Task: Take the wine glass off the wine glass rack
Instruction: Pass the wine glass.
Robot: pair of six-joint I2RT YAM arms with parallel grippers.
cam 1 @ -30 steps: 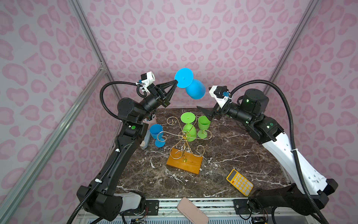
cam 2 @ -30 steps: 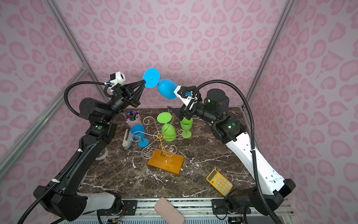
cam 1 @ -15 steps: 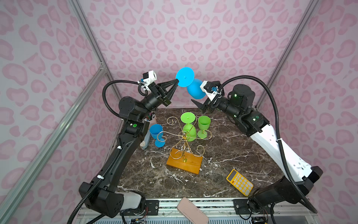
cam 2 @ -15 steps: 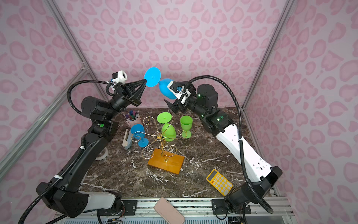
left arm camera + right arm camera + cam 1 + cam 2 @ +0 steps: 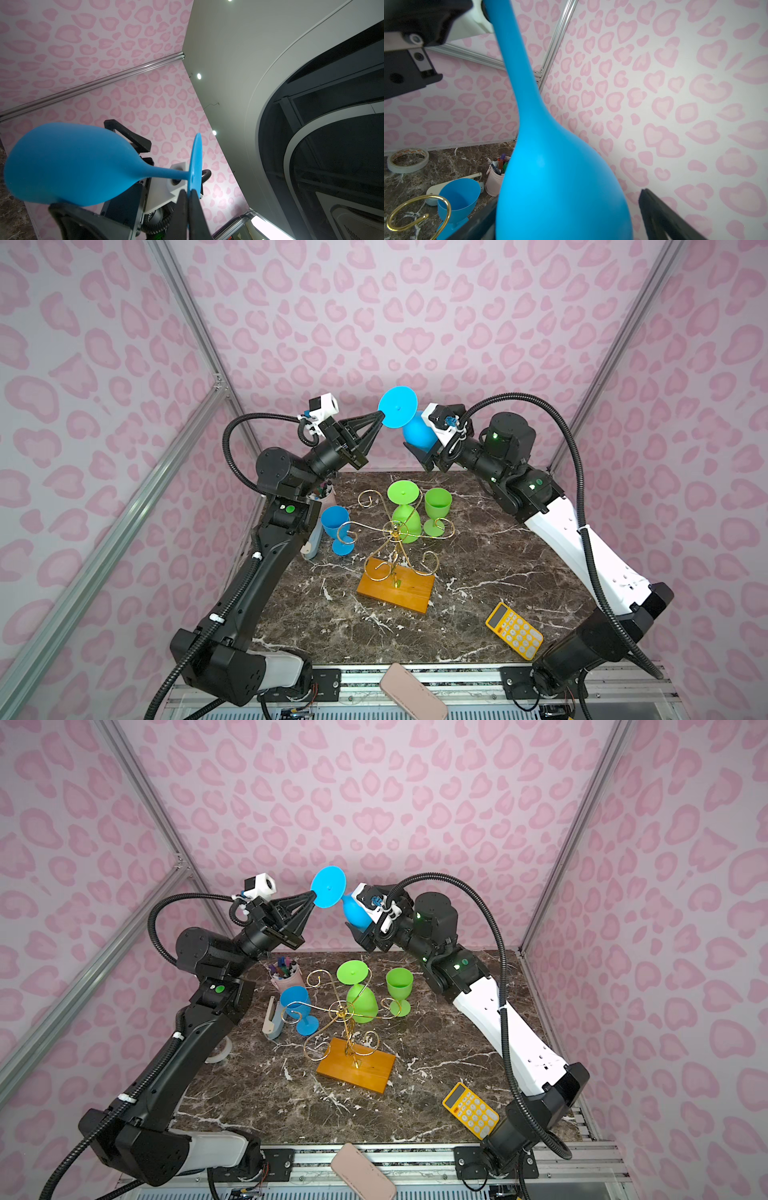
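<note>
Upper centre, the left gripper (image 5: 379, 418) pinches the wine glass (image 5: 397, 406) by its foot rim; the right gripper (image 5: 417, 443) straddles the bowl, jaws wide.

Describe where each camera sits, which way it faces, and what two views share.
Top views: high at the front, looking down at the marble table; left arm and right arm show.
Left wrist: on the left arm, looking up past the left hand to walls and ceiling.
Right wrist: on the right arm, looking along the open right hand toward the walls.
Shared: both wrist views show the blue wine glass.
</note>
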